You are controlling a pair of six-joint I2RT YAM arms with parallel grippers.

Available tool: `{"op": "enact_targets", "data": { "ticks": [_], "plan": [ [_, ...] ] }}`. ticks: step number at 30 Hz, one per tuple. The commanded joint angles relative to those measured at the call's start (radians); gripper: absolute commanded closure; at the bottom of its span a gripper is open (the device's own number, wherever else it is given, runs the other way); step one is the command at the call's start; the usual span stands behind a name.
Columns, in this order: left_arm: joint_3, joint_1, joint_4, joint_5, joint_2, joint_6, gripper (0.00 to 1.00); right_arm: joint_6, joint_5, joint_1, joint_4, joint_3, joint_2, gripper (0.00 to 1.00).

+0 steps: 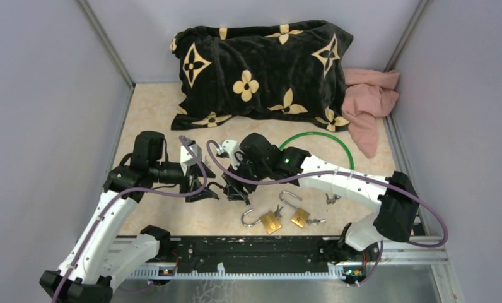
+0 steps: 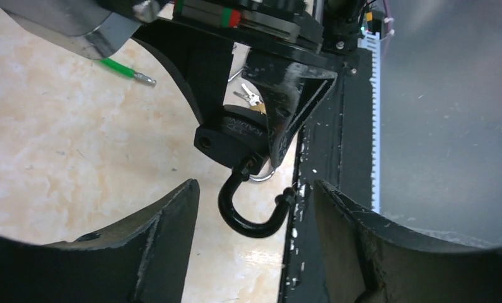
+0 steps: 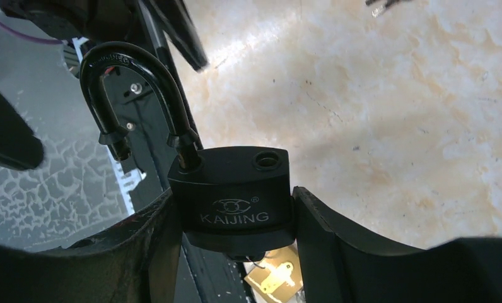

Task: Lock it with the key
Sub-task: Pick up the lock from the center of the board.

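My right gripper point(image 3: 233, 205) is shut on the body of a black padlock point(image 3: 233, 189) marked KAIJING and holds it above the table. The padlock's shackle point(image 3: 135, 82) is swung open, its free end out of its hole. A thin wire ring hangs under the lock's base; I cannot make out a key there. In the left wrist view the same padlock point(image 2: 236, 136) hangs shackle point(image 2: 251, 218) down between my left gripper's open fingers point(image 2: 166, 233), which do not touch it. In the top view both grippers, left point(image 1: 205, 192) and right point(image 1: 236, 189), meet at mid-table.
Two brass padlocks point(image 1: 270, 221) point(image 1: 300, 218) with open shackles and small keys point(image 1: 316, 221) lie near the front rail point(image 1: 261, 246). A green cable hoop point(image 1: 324, 140), a black flowered pillow point(image 1: 261, 66) and a pink cloth point(image 1: 368, 101) lie behind.
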Motion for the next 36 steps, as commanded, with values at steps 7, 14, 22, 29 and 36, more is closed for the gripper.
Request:
{"op": "enact_targets", "data": {
  "ticks": [7,14,22,29,36],
  "plan": [
    [0.041,-0.004,-0.037,-0.008,0.032,-0.056,0.34,0.022,-0.017,0.056,0.142,0.141,-0.059,1.00],
    [0.077,-0.004,-0.044,0.001,0.028,-0.015,0.82,-0.016,-0.052,0.063,0.116,0.157,-0.070,1.00],
    [0.133,-0.005,-0.268,0.094,0.020,0.322,0.91,-0.042,-0.162,0.063,0.132,0.150,-0.092,1.00],
    [0.136,-0.005,-0.302,0.041,-0.036,0.578,0.66,-0.046,-0.169,0.063,0.104,0.172,-0.070,1.00],
    [0.124,-0.008,-0.230,-0.026,-0.043,0.578,0.67,-0.042,-0.170,0.064,0.102,0.181,-0.057,1.00]
  ]
}}
